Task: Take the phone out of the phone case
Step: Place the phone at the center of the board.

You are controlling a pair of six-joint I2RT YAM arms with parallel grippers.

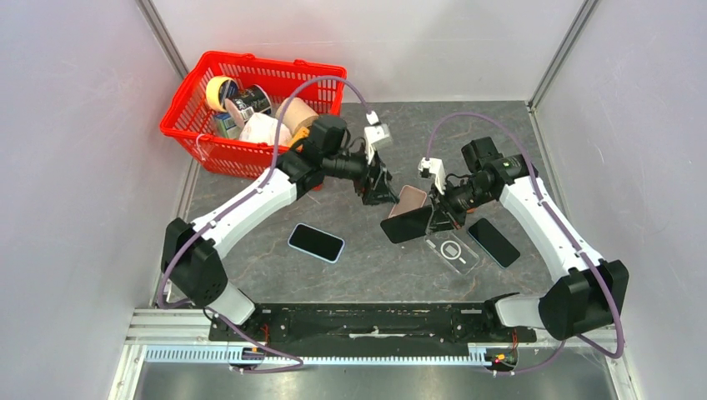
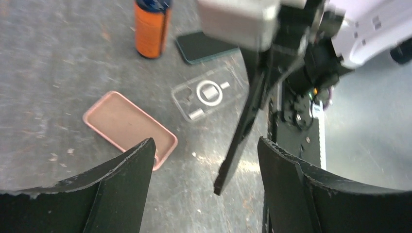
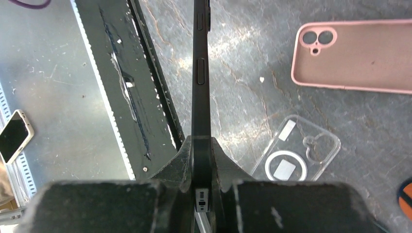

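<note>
1. While pale walls (image 1: 75, 167) closed in the sides and back, the grey stone-patterned table (image 1: 367, 275) left both tools open room, with bare surface below and to the left of the right jaws.
2. The red basket (image 1: 250, 100) of clutter sat behind and outboard of the left gripper (image 1: 379, 190), well apart from the work.
3. That left gripper stood wide open and empty, and its fingers (image 2: 126, 170) framed the table below. The right gripper (image 3: 201, 145) was clenched on the phone near its port end.
4. The phone (image 3: 200, 73) ran straight out ahead of the right jaws, with its long axis in line with them. It was seen edge-on with the side buttons showing, and it appeared to be held clear of the table. From the left gripper it hung just ahead and slightly to the right, tilted.
5. The pink case (image 2: 128, 127) lay flat and empty on the table, below and left of the left gripper's opening. From the right gripper it lay ahead and to the right, apart from the phone. I judged the phone still in its black case, and the left gripper was moving in to grip it while the right one held it.
6. A clear case (image 3: 296, 155) lay on the table just right of the right jaws, so a set-down would probably go better to their left.
</note>
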